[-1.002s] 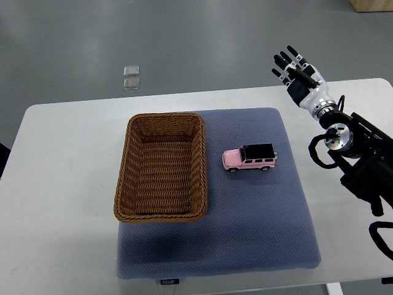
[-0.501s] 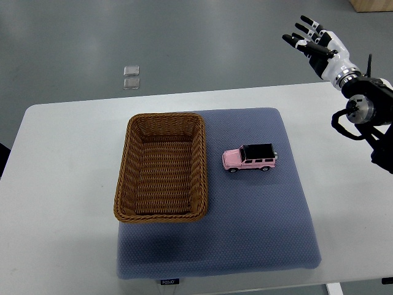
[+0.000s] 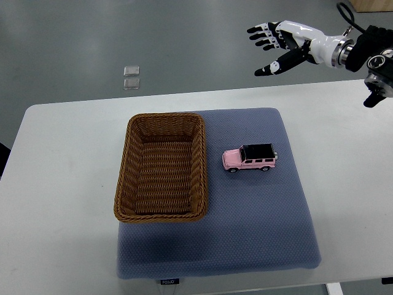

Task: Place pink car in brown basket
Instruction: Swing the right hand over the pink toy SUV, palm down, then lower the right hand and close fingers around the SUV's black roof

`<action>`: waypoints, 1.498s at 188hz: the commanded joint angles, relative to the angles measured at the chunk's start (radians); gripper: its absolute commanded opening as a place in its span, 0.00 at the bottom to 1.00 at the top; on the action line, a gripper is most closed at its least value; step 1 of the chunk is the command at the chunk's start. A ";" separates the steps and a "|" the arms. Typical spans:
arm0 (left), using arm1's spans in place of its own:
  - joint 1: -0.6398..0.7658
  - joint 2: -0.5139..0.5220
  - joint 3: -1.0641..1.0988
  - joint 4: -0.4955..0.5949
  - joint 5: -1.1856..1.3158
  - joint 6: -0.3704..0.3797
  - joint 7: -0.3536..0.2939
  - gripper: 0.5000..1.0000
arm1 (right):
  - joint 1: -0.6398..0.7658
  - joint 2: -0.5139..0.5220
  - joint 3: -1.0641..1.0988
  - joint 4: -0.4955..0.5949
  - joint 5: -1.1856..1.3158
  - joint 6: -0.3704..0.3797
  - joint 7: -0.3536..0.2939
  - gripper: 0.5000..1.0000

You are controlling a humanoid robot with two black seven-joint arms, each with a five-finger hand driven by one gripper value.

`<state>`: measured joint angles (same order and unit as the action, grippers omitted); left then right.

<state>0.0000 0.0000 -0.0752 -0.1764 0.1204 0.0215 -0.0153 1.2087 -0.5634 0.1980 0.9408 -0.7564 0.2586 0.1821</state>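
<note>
car [image 3: 249, 158] right of basket [image 3: 161, 166] (both on mat [image 3: 258, 233])

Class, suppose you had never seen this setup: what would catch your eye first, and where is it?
Probably the pink car with its black roof, sitting alone on the blue-grey mat near the table's centre. Just left of it stands the brown basket, with nothing in it. At the top right, the right hand is raised with fingers spread, well away from the car.

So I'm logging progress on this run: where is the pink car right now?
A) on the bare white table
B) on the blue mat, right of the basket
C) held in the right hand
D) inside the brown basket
B: the pink car sits on the blue mat beside the brown basket, while the right hand hovers open and empty.
</note>
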 commanded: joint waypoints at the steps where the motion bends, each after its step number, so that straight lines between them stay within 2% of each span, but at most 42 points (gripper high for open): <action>1: 0.000 0.000 0.000 0.000 -0.001 0.000 0.000 1.00 | 0.017 -0.009 -0.061 0.069 -0.142 0.045 -0.023 0.81; 25: 0.000 0.000 0.000 0.000 0.001 0.000 0.000 1.00 | 0.017 -0.007 -0.127 0.121 -0.276 0.080 -0.055 0.81; 50: 0.000 0.000 0.000 0.000 -0.001 0.000 0.000 1.00 | 0.017 0.002 -0.170 0.139 -0.302 0.100 -0.069 0.81; 110: 0.000 0.000 0.000 0.000 -0.001 0.000 0.000 1.00 | -0.047 0.042 -0.193 0.141 -0.374 0.085 -0.124 0.81; 146: 0.000 0.000 0.000 0.000 -0.001 0.000 0.000 1.00 | -0.112 0.085 -0.195 0.118 -0.425 0.068 -0.125 0.80; 192: 0.000 0.000 0.000 0.000 -0.001 0.000 0.000 1.00 | -0.109 0.096 -0.195 0.087 -0.429 0.053 -0.127 0.78; 215: 0.000 0.000 0.000 0.000 -0.001 0.000 0.000 1.00 | -0.110 0.099 -0.195 0.082 -0.431 0.050 -0.127 0.72; 239: 0.000 0.000 0.000 0.000 -0.001 0.000 0.000 1.00 | -0.110 0.105 -0.195 0.082 -0.440 0.051 -0.127 0.52; 281: 0.000 0.000 0.000 0.000 0.001 0.000 0.000 1.00 | -0.115 0.106 -0.195 0.082 -0.451 0.056 -0.125 0.45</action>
<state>0.0000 0.0000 -0.0752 -0.1764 0.1204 0.0215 -0.0153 1.0957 -0.4574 0.0029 1.0231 -1.2058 0.3118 0.0555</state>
